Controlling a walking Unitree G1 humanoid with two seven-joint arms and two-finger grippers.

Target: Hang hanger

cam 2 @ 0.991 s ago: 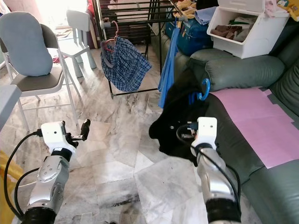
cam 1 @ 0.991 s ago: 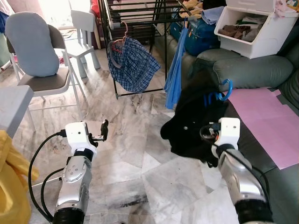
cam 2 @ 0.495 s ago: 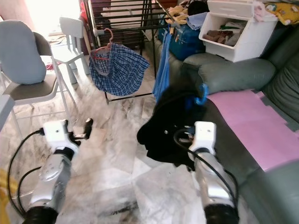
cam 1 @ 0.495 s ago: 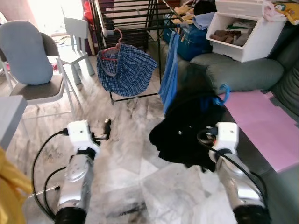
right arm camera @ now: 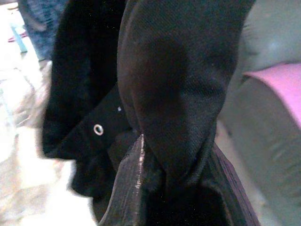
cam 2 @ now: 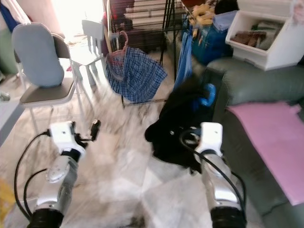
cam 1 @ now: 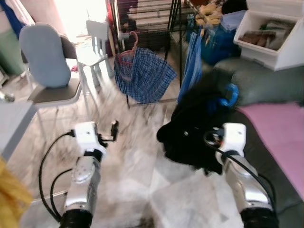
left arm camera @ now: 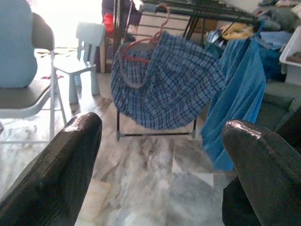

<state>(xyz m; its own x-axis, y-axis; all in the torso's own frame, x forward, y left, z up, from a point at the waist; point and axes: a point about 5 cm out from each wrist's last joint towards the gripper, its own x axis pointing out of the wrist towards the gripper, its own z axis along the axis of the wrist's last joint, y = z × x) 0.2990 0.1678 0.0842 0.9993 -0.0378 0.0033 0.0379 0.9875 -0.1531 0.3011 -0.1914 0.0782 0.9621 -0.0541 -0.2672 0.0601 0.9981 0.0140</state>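
A black garment [cam 1: 192, 124] hangs on a blue hanger, whose hook [cam 1: 231, 93] sticks out above it, just in front of my right arm. In the right wrist view my right gripper [right arm camera: 175, 181] is shut on the black cloth, which covers most of its fingers [right arm camera: 129, 188]. My left gripper [cam 1: 114, 128] is held out low over the marble floor, open and with nothing in it. Ahead stands a black drying rack [cam 1: 176, 26]. On it hang a plaid garment [cam 1: 145, 71] on a pink hanger [cam 1: 129, 45] and a blue cloth [cam 1: 192, 61].
A chair with a blue cushion [cam 1: 47, 61] and a small white chair [cam 1: 97, 42] stand at the left. A grey-green sofa [cam 1: 266, 80] with a pink sheet [cam 1: 280, 128] and a white bin [cam 1: 273, 40] lies on the right. A grey table corner [cam 1: 12, 123] is near left.
The whole picture has shifted and blurred, so the camera is moving. Both arms keep their pose. The black garment stays in my right gripper and the left stays open.
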